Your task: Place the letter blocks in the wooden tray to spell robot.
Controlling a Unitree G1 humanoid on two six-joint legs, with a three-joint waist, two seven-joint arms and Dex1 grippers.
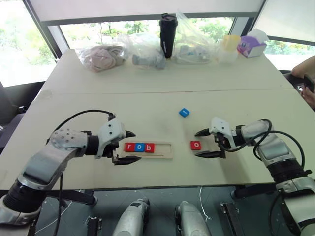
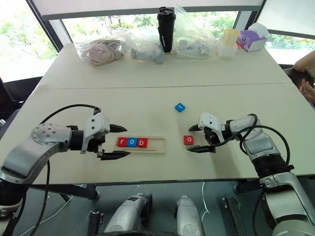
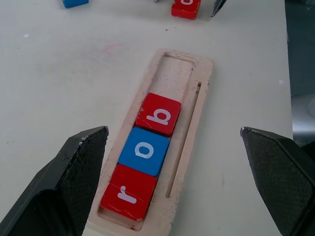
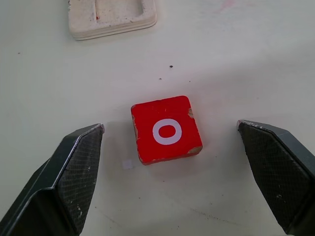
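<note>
- Your left gripper (image 1: 129,146) reaches in from the left with its forearm bent across the table (image 1: 147,93), pointing right and slightly down at the left end of the wooden tray (image 1: 165,151); its two black fingers are spread wide, one on each side of that end, touching nothing.
- Your right gripper (image 1: 203,143) comes in from the right, wrist turned so it points left and down; its fingers stand apart, straddling the red "o" block (image 4: 166,129) without touching it.
- The tray lies lengthwise between the two grippers. Its left three places hold a red "r" block (image 3: 127,192), a blue "o" block (image 3: 144,151) and a red "b" block (image 3: 158,114), side by side and touching; the right part is bare wood.
- The red "o" block lies flat on the table just right of the tray, clear of it.
- A blue block (image 1: 184,112) sits farther back on the table, well apart; you cannot read its letter.
</note>
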